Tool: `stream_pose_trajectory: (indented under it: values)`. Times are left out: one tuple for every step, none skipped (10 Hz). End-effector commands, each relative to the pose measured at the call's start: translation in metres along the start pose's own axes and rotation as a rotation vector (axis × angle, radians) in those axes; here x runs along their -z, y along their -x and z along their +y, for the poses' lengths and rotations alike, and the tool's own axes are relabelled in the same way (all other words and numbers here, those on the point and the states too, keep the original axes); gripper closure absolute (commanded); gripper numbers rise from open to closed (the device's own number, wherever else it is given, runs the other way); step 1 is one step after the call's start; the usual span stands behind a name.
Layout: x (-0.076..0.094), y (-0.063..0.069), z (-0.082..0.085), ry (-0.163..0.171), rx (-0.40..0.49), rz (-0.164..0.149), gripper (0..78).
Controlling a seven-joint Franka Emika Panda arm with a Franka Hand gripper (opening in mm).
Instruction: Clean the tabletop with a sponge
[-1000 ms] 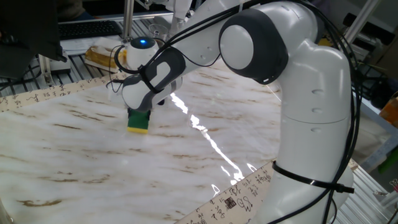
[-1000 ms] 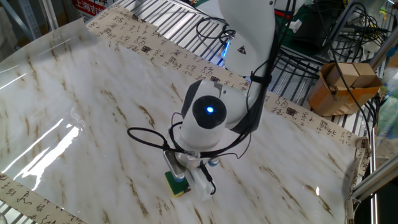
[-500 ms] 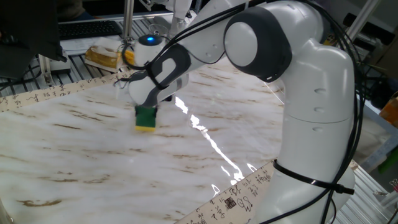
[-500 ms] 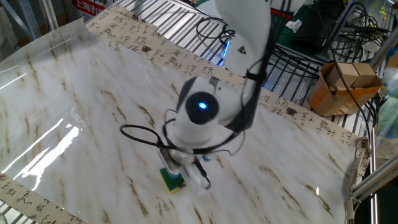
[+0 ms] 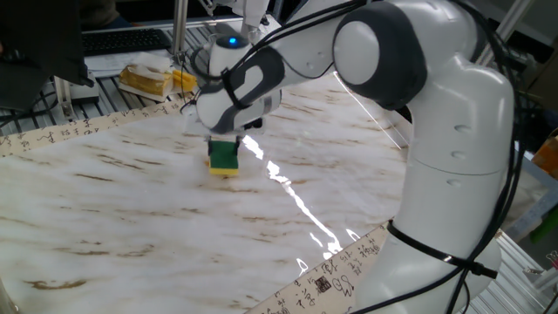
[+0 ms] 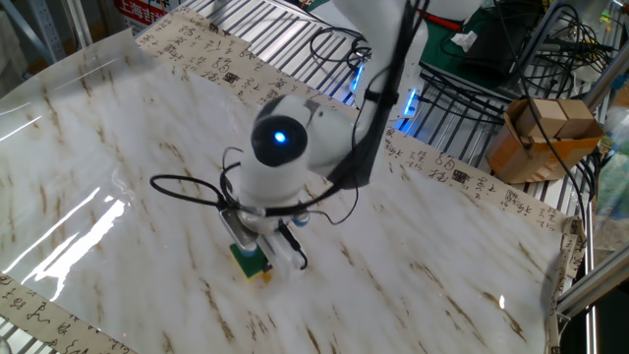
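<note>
The sponge (image 5: 224, 158), dark green on top with a yellow base, rests flat on the white marble-patterned tabletop (image 5: 113, 218). My gripper (image 5: 224, 146) points straight down and is shut on the sponge, pressing it onto the sheet. In the other fixed view the sponge (image 6: 253, 263) shows under the gripper (image 6: 254, 248), in the middle part of the tabletop (image 6: 108, 157). The fingertips are in view at the sides of the sponge.
A pale yellow lump in clear wrapping (image 5: 150, 80) lies on the grey slatted bench (image 5: 122, 65) behind the sheet. A beige border with black characters (image 6: 472, 182) edges the sheet. A cardboard box (image 6: 539, 133) stands off the table at the right.
My gripper has slid the sponge across the tabletop: rightwards and slightly back in one fixed view, leftwards in the other fixed view. The grip has not changed.
</note>
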State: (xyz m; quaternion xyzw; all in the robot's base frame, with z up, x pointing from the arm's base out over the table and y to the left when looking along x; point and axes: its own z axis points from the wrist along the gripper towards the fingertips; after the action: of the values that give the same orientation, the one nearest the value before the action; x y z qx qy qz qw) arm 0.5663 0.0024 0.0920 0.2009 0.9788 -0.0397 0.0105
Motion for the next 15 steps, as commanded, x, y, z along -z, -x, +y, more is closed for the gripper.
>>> stream_pose_trajectory:
  values:
    - [0.015,0.0,-0.011,-0.004,0.019,0.035,76.4]
    - [0.017,0.0,-0.012,0.007,0.019,0.044,76.4]
    - [0.017,0.001,-0.013,0.016,0.018,0.047,76.4]
    - [0.016,0.002,-0.014,0.023,0.015,0.048,76.4]
    - [0.015,0.002,-0.014,0.036,0.01,0.052,76.4]
    - [0.014,0.003,-0.013,0.035,0.009,0.046,76.4]
    - [0.011,0.005,-0.01,0.037,0.001,0.036,76.4]
    - [0.006,0.007,-0.006,0.045,-0.005,0.031,76.4]
    - [0.002,0.009,-0.003,0.05,-0.008,0.023,76.4]
    - [-0.002,0.011,0.001,0.058,-0.014,0.017,76.4]
    - [-0.005,0.012,0.004,0.075,-0.025,0.016,76.4]
    - [-0.006,0.012,0.005,0.08,-0.029,0.015,76.4]
    - [-0.008,0.012,0.009,0.081,-0.037,0.013,76.4]
    - [-0.008,0.013,0.009,0.082,-0.039,0.012,76.4]
    - [-0.007,0.014,0.01,0.078,-0.038,0.01,76.4]
